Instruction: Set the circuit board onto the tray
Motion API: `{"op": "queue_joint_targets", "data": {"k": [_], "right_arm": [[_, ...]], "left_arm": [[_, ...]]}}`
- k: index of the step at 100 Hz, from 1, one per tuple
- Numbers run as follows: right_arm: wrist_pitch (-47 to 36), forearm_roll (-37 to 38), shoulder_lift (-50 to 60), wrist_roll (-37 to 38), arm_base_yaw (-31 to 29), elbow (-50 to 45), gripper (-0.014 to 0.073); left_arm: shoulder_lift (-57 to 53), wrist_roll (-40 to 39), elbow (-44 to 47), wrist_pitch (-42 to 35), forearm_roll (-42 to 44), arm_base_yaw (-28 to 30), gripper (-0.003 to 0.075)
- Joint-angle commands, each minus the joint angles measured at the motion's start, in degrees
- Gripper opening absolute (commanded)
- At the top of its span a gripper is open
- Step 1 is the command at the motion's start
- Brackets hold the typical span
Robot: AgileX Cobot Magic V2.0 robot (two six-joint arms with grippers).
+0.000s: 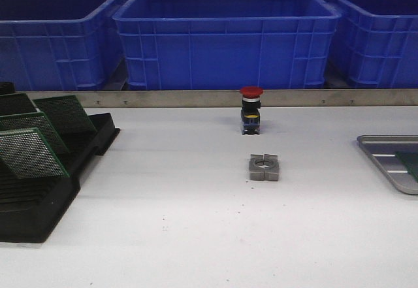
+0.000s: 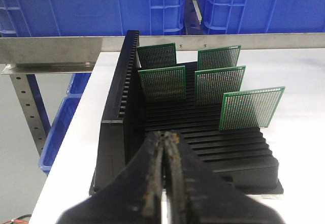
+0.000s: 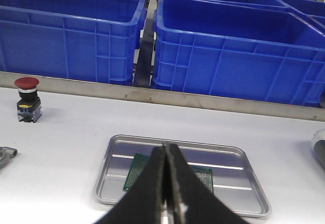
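Observation:
One green circuit board [image 3: 136,169] lies flat in the silver tray [image 3: 228,179], partly hidden behind my right gripper [image 3: 165,147]. That gripper hovers just short of the tray, shut and holding nothing. In the front view the tray [image 1: 385,160] sits at the table's right edge, with a corner of the board [image 1: 412,164] showing. Several more green boards [image 2: 251,107] stand upright in the black slotted rack [image 2: 117,127]. My left gripper [image 2: 166,135] is over the rack's near end, shut and empty. Neither gripper shows in the front view.
The rack [image 1: 39,203] and its boards [image 1: 29,152] fill the table's left side. A red push button [image 1: 251,110] and a grey metal block [image 1: 264,168] stand mid-table. Big blue bins [image 1: 225,36] line the back behind a metal rail [image 1: 196,98].

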State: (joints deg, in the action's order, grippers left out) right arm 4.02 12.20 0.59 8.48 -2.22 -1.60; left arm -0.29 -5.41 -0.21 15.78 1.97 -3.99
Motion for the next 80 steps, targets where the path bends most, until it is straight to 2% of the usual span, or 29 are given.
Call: {"op": "queue_joint_targets", "data": {"k": [1,14,80], "right_arm": [[-4.0,0.0,1.2,0.1,0.1,-0.1,-0.0062],[-4.0,-4.4,1.2,-4.5,0.1,-0.1,-0.0062],[-4.0,-4.6,1.2,-4.5,0.1,-0.1,-0.0062]], "left_arm": [[-1.6,-0.5,1.7,-4.0,0.0,0.1,-0.0017],[-1.6,-0.5,1.7,-4.0,0.0,0.1,-0.0017],[-1.6,-0.5,1.7,-4.0,0.0,0.1,-0.0017]]}}
